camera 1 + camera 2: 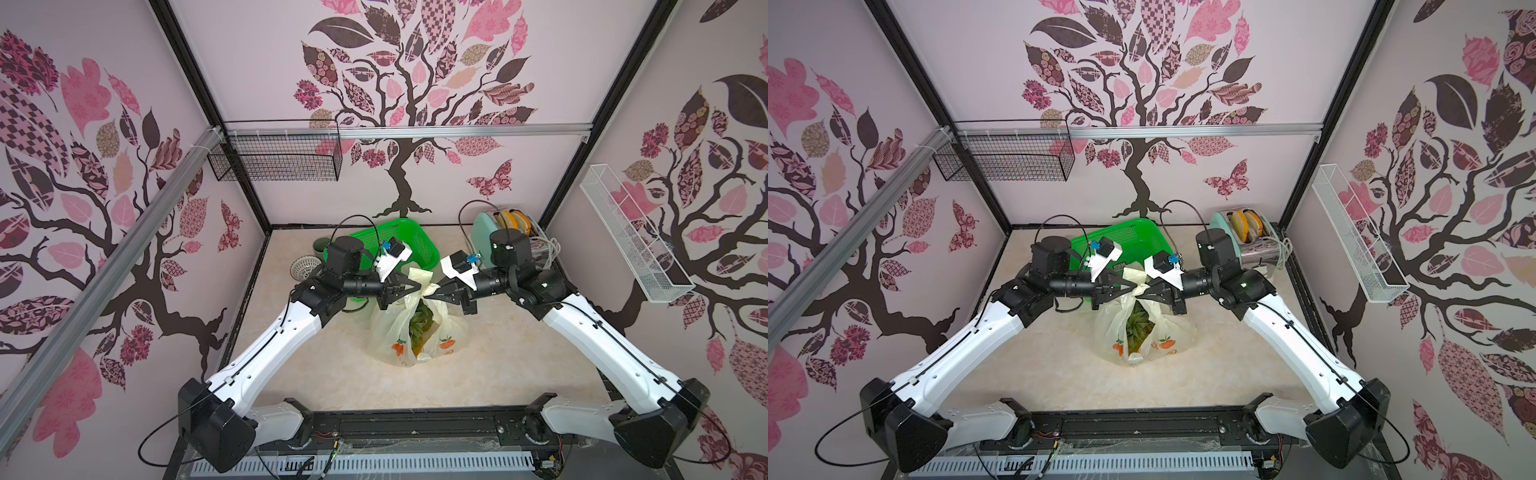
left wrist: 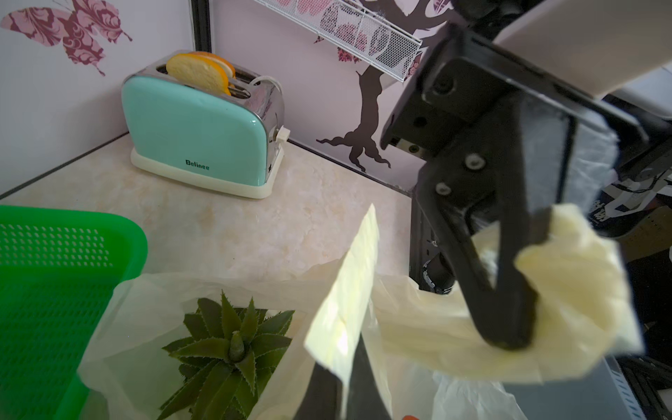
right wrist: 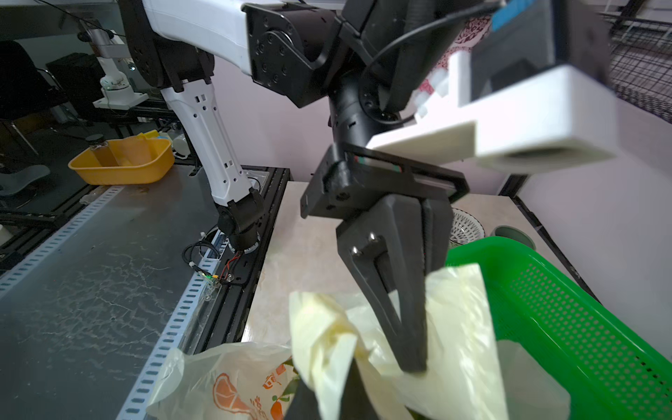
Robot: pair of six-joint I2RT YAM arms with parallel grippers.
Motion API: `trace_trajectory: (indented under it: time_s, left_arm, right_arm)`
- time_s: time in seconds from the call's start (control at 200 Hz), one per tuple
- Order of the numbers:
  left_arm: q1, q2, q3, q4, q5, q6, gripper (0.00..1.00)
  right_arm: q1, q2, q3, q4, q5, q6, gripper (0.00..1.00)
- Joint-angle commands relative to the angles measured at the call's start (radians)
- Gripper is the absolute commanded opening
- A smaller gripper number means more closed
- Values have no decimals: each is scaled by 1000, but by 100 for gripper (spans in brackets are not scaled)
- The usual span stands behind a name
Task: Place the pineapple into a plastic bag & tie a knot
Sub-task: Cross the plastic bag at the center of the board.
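Gripping: plastic bag (image 1: 441,332) handles are clamped by left gripper (image 1: 419,286) and right gripper (image 1: 430,294) | "Belinee" is read on toaster (image 2: 192,134)

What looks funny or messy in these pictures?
Nothing looks spilled or broken. The pineapple stands in the plastic bag, its leafy top showing through the gaping mouth. The left end effector and right end effector each pinch a crumpled bag handle above it, so the bag looks stretched and wrinkly.
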Motion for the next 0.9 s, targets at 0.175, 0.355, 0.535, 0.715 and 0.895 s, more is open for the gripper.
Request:
trace_trajectory:
  time_s: [0.175,0.355,0.535,0.715,0.895]
  left_arm:
    - [-6,48,46,-36,58,21,0]
    - [-6,15,12,-56,94,100,0]
    - [-2,-7,6,-60,135,146,0]
    - [4,-46,-25,-81,161,248,0]
    - [6,-61,-45,-96,191,326,0]
  right_arm:
    - [50,26,-24,75,25,-16,0]
    - [51,-8,-47,107,75,-15,0]
    - [48,-44,-80,140,82,17,0]
    - [43,-73,-130,244,42,121,0]
    - [42,-74,-124,213,80,98,0]
